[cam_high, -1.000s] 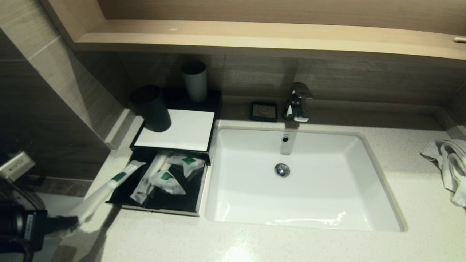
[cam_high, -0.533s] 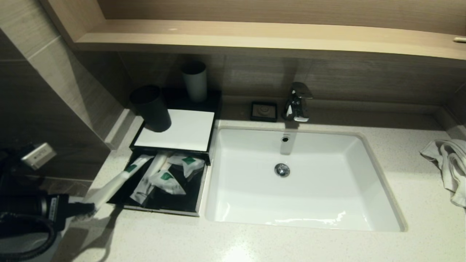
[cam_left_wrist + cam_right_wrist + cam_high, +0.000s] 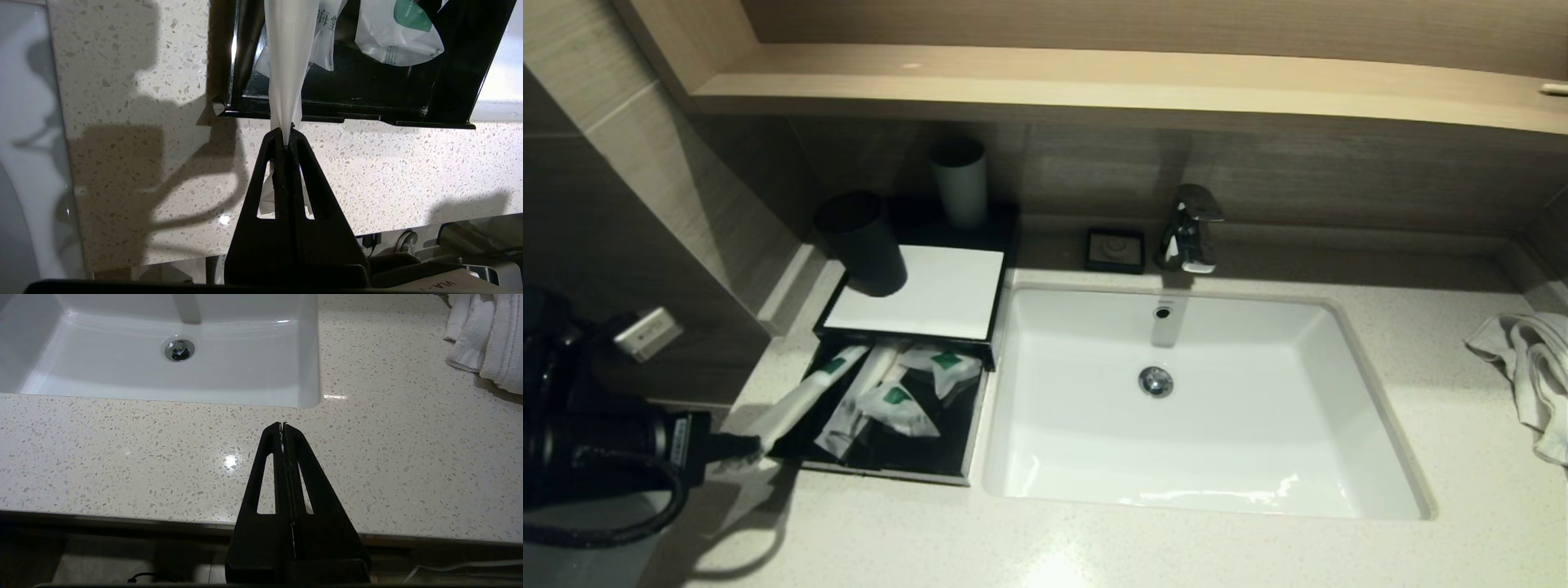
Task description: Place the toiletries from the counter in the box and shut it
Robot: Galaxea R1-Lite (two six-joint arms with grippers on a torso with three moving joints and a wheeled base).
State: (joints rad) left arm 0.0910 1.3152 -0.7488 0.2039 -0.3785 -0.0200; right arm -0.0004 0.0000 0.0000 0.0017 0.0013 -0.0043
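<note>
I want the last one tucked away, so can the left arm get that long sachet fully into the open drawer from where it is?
Probably yes. The left gripper, jaws shut on the long sachet, sits just outside the drawer; the sachet's far end already lies inside, and nothing blocks the way.

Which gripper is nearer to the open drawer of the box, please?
Left. The left gripper is at the drawer front corner, holding a long sachet; the right gripper is near the sink.
</note>
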